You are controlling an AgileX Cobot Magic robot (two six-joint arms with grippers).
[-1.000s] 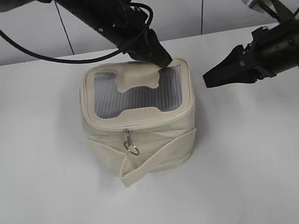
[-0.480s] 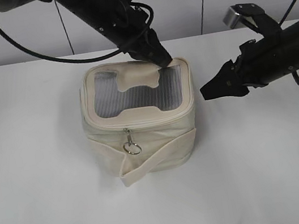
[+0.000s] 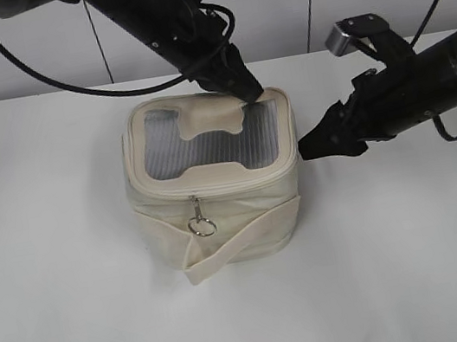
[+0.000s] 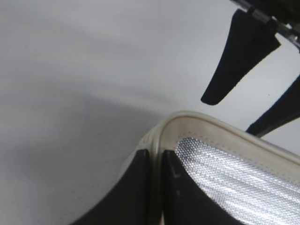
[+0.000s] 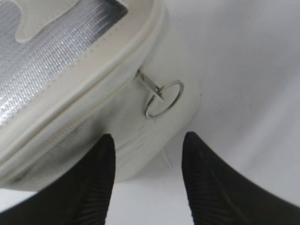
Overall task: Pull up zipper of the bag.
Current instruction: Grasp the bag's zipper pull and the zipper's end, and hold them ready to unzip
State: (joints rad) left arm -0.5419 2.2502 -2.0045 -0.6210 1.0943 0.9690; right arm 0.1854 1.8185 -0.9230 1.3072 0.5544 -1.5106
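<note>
Right claw (image 5: pixel 146 173) open beside bag (image 5: pixel 93 108), holding nothing.

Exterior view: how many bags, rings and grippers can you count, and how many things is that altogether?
bag: 1
ring: 1
grippers: 2, the left gripper and the right gripper
total: 4

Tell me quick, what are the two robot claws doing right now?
Left gripper: shut, pinching the back rim of the bag.
Right gripper: open, holding nothing, beside the bag near a ring pull.
</note>
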